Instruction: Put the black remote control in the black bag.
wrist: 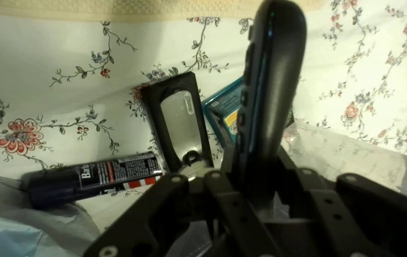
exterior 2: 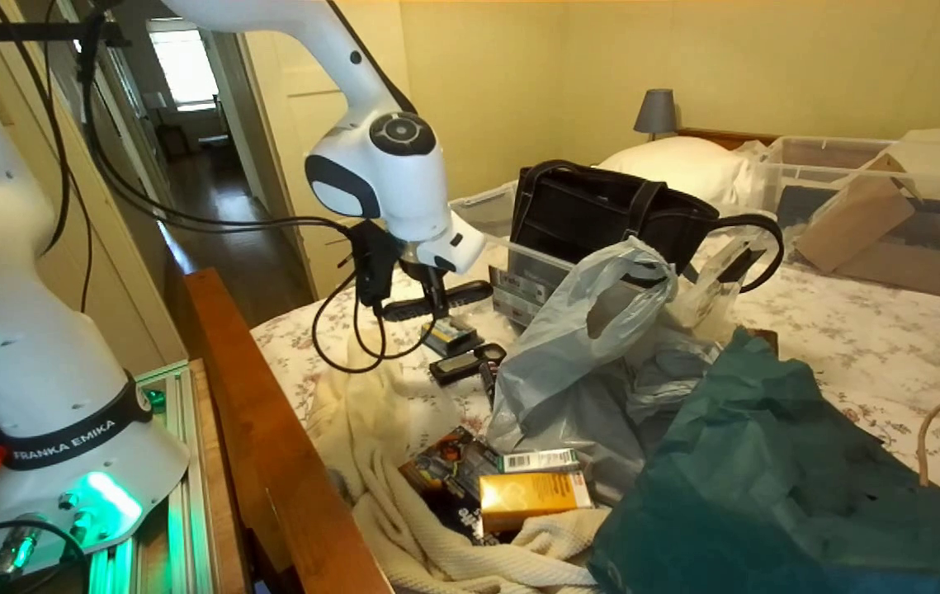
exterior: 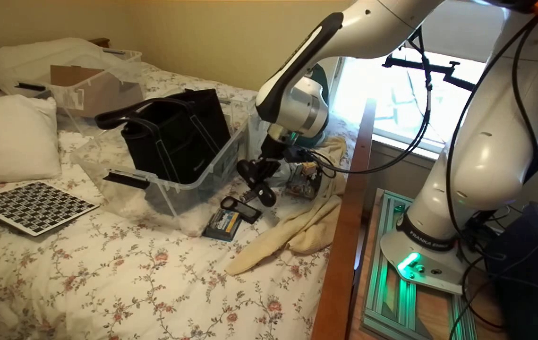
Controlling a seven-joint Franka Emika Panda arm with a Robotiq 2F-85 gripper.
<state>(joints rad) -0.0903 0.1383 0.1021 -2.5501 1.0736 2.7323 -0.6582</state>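
The claw (wrist: 257, 162) grips the remote (wrist: 274, 85) mid-length, likely for balance; in an exterior view, the bag (exterior: 176, 146) sits left, in a bin (exterior: 183, 205), perhaps for support.

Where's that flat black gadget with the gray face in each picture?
In an exterior view: the gadget, below center, slightly left.
In an exterior view: the gadget, just below center.
In the wrist view: the gadget, near center, left of the black remote control.
Shared landmark: the small blue box beside it.
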